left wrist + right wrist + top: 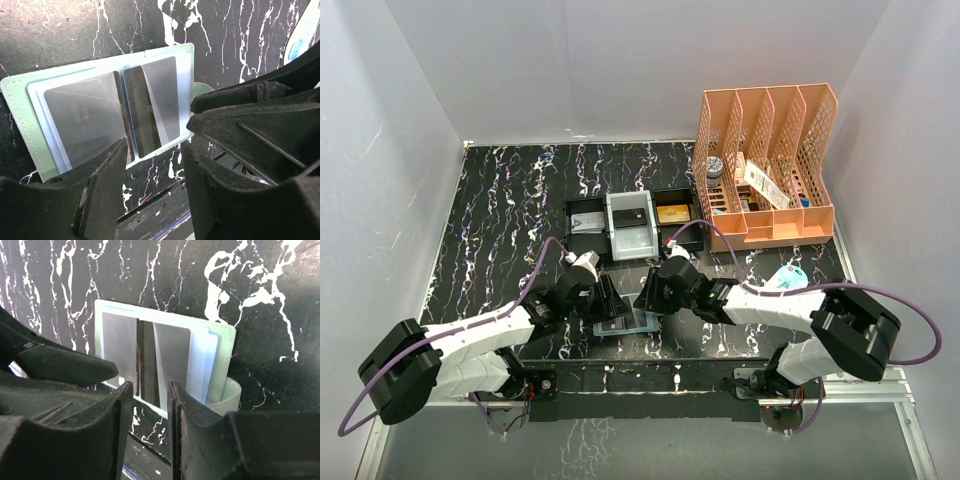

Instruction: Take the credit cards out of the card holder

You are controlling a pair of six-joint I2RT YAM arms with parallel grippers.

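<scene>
1. Top view: the card holder point(625, 325) lies open on the surface point(500, 220) at lower centre. The left tool point(609, 299) and the right tool point(646, 290) crowd in over it. Tools this close could knock together or shove the holder toward the near edge.
2. Top view, containers: at upper centre, the left black tray point(570, 215) holds a pale card point(586, 224). The white tray point(632, 247) holds a dark card point(630, 214), and the right black tray point(691, 208) a yellowish card point(672, 213). The orange organizer point(765, 165), upper right, holds small items I cannot name.
3. Left wrist view: the holder fills the upper left, with two credit cards point(82, 117) in its clear pockets. The left tool's jaws stand apart, straddling the lower edge of the striped card point(152, 105) and pinching nothing. If they catch pocket film along with the card, the whole holder would probably lift.
4. Right wrist view: the holder sits at centre. The right tool's jaws leave a narrow gap over the same striped card, clenching nothing that I can see. Nothing pins the soft holder, so a pull may drag it along.
</scene>
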